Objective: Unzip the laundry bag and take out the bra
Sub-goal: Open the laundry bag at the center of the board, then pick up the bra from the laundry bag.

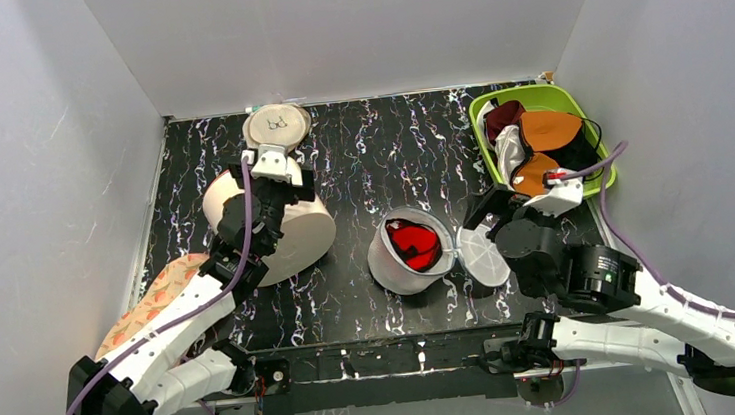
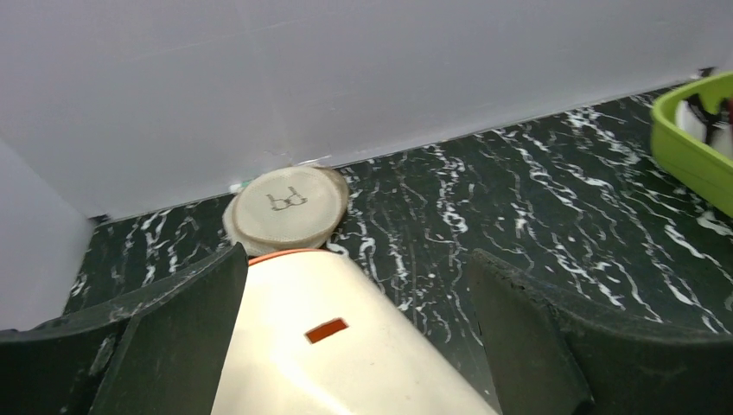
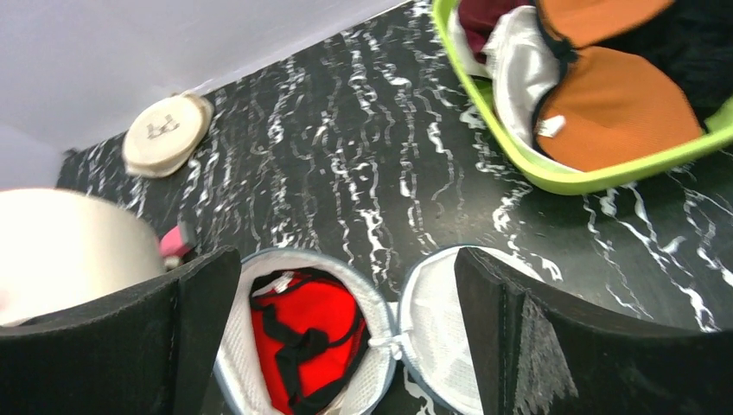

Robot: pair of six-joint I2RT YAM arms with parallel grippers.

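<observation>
The laundry bag (image 1: 394,268), a small round white-grey mesh pouch, lies open mid-table, its lid (image 1: 484,254) flipped flat to the right. The red bra (image 1: 415,243) with black straps sits folded inside it, and also shows in the right wrist view (image 3: 313,333) within the bag's mesh wall (image 3: 243,361). My right gripper (image 1: 490,219) is open and empty, hovering above the bag's lid (image 3: 432,328) and hinge. My left gripper (image 1: 278,185) is open and empty over the big cream cylinder (image 1: 281,235), far from the bag.
A flat beige disc with a bra drawing (image 1: 276,127) lies at the back. A green basket (image 1: 485,122) at the back right holds orange bra cups (image 1: 549,129) and a dark maroon garment (image 1: 503,115). A patterned cloth (image 1: 146,305) lies at the left edge.
</observation>
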